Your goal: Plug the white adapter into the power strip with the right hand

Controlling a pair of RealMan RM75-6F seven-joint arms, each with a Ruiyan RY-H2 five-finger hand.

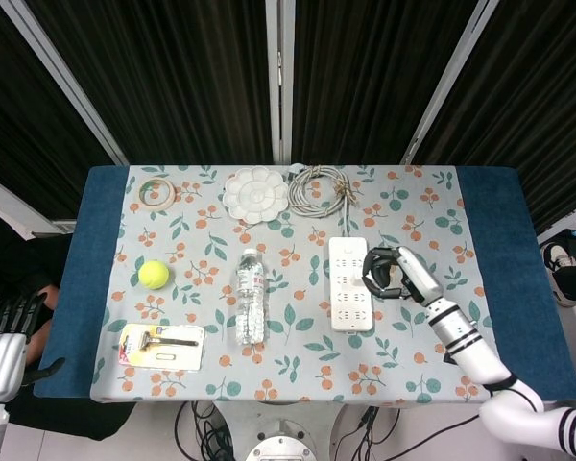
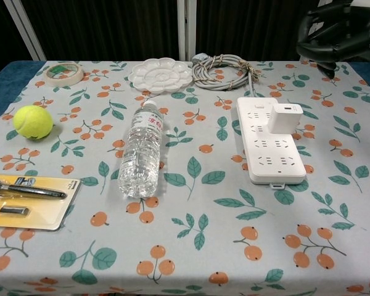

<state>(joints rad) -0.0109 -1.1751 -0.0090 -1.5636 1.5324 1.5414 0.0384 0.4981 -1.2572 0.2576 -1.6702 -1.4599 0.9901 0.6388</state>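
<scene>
The white power strip point(image 1: 349, 298) point(image 2: 265, 151) lies right of the table's middle, lengthwise toward me. The white adapter point(image 2: 283, 117) stands upright on the right side of the strip's far half, seated on a socket. In the head view it blends into the strip. My right hand point(image 1: 392, 272) point(image 2: 338, 29) hovers above and to the right of the strip, clear of the adapter, with its dark fingers loosely curved and nothing in them. My left hand point(image 1: 10, 317) hangs off the table's near left corner, holding nothing.
A water bottle point(image 2: 140, 154) lies left of the strip. A tennis ball point(image 2: 32, 121) and a razor pack point(image 2: 31, 200) are at the left. A tape roll point(image 2: 64, 73), a paint palette point(image 2: 161, 74) and a coiled cable point(image 2: 222, 64) line the far edge.
</scene>
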